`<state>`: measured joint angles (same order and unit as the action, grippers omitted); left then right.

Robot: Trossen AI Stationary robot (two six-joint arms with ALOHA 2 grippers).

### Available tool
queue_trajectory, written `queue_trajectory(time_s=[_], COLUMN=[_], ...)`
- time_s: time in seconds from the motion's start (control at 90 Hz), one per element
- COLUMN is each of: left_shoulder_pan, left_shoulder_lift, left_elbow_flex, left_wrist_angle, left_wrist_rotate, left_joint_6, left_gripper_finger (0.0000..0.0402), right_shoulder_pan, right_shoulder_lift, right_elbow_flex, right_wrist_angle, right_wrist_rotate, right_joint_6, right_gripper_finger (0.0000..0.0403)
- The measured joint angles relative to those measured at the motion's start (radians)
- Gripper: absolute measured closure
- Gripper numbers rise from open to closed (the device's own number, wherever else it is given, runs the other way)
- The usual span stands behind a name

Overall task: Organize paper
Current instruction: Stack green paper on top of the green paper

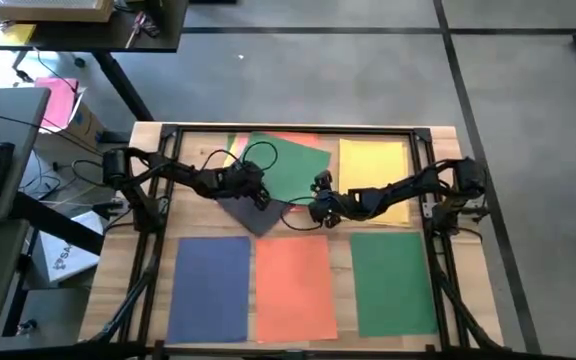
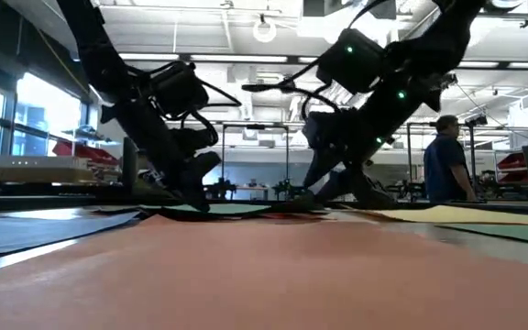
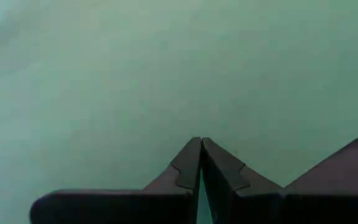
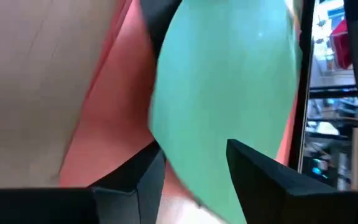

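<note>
At the table's far middle lies a loose pile of paper. A green sheet (image 1: 293, 165) is on top, with a pink sheet (image 4: 104, 124) and a dark grey sheet (image 1: 258, 215) showing beneath it. My left gripper (image 3: 201, 142) is shut, its tips down on the green sheet near that sheet's near left part (image 1: 258, 192). My right gripper (image 4: 194, 168) is open at the green sheet's near right edge (image 1: 318, 208). That edge bulges up between its two fingers; whether they touch it, I cannot tell. My left gripper has its shut fingertips (image 3: 191, 155) on the green sheet's top face (image 3: 197, 112), slanting down from the table's left. The sheet lies flat on the pile under them. The dark grey sheet (image 3: 353, 162) shows close beside the fingers.
A blue sheet (image 1: 211, 285), an orange sheet (image 1: 295, 285) and a second green sheet (image 1: 393, 280) lie side by side along the near edge. A yellow sheet (image 1: 373, 175) is at the far right. A black frame (image 1: 288, 128) borders the table. A person (image 2: 445, 160) stands beyond it.
</note>
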<state>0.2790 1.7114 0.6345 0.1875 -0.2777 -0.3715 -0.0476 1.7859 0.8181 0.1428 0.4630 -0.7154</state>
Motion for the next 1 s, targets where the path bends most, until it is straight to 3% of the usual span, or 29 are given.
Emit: queue_trajectory(time_s=[0.211,0.4,0.556,0.678,0.811,1.0], left_shoulder_pan=[-0.012,-0.036,-0.102,-0.163,-0.227,-0.329], left_shoulder_lift=[0.001,0.002,-0.037,-0.090,-0.127,-0.161], left_elbow_flex=[0.000,0.000,0.010,0.032,0.033,0.035], left_wrist_angle=[0.000,0.013,-0.001,0.039,0.088,0.166], left_wrist_rotate=[-0.002,-0.004,-0.059,-0.137,-0.152,-0.230], left_joint_6=[-0.002,0.045,0.132,0.243,0.372,0.427], left_gripper_finger=[0.0401,0.0402,0.0401,0.0401,0.0398,0.0360], right_shoulder_pan=[-0.056,-0.085,-0.067,-0.042,-0.008,0.085], right_shoulder_lift=[0.008,0.007,-0.001,-0.034,-0.089,-0.203], right_elbow_flex=[0.005,0.005,0.005,0.005,0.005,0.006], right_wrist_angle=[0.017,0.043,0.042,0.023,-0.021,-0.216], right_wrist_rotate=[-0.056,-0.098,0.001,0.003,0.043,0.125], right_joint_6=[0.003,0.080,0.206,0.301,0.375,0.458], right_gripper_finger=[0.0301,0.0392,0.0402,0.0403,0.0403,0.0403])
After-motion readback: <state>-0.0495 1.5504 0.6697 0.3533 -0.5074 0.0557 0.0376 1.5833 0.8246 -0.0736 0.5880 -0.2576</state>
